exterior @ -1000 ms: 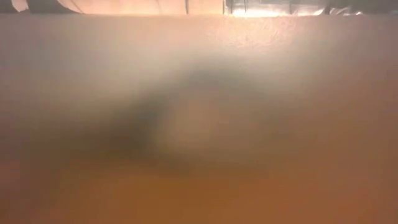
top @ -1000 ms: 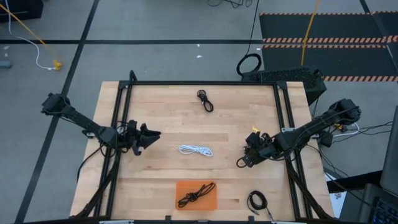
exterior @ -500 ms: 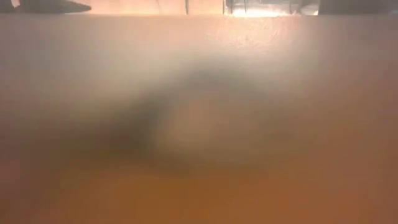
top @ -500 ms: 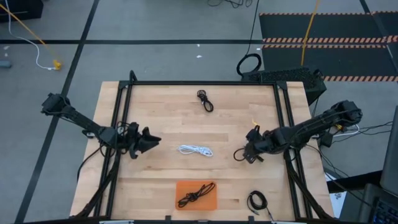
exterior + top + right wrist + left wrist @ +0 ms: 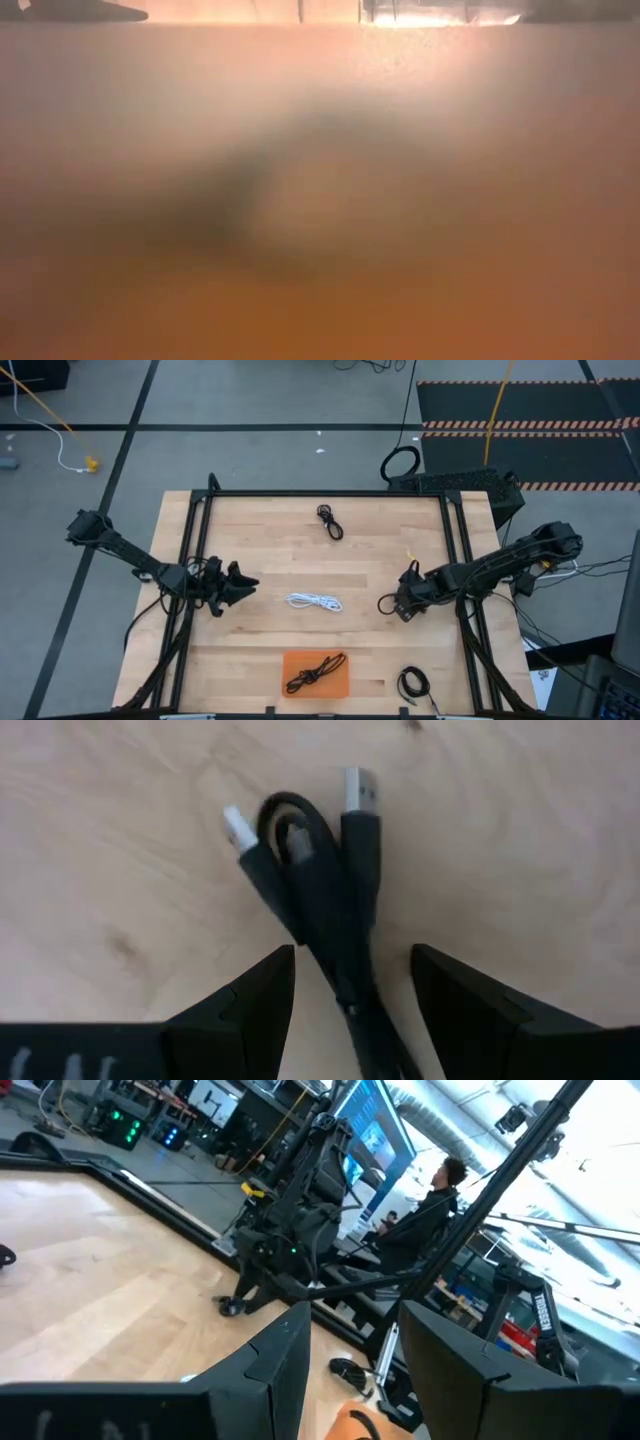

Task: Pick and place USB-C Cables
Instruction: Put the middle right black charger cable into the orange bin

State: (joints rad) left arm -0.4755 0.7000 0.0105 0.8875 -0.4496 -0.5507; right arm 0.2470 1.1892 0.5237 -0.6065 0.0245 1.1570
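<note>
My right gripper (image 5: 388, 605) is open, low over the table's right half. In the right wrist view its fingers (image 5: 262, 995) stand on either side of a black USB-C cable bundle (image 5: 320, 890) lying on the wood, with a gap on both sides. My left gripper (image 5: 248, 581) is open and empty over the table's left half. A white cable (image 5: 315, 601) lies at the centre. One black cable (image 5: 330, 521) lies near the far edge and another (image 5: 412, 683) at the near right. A black cable (image 5: 315, 672) lies in the orange tray (image 5: 340, 685).
Black frame rails (image 5: 458, 540) run along the table's left, right and far sides. A large black cable ring (image 5: 400, 462) lies on the floor beyond the far edge. A person (image 5: 430, 1200) sits in the room beyond the table. The low view shows only an orange blur.
My right gripper has moved down toward the table top.
</note>
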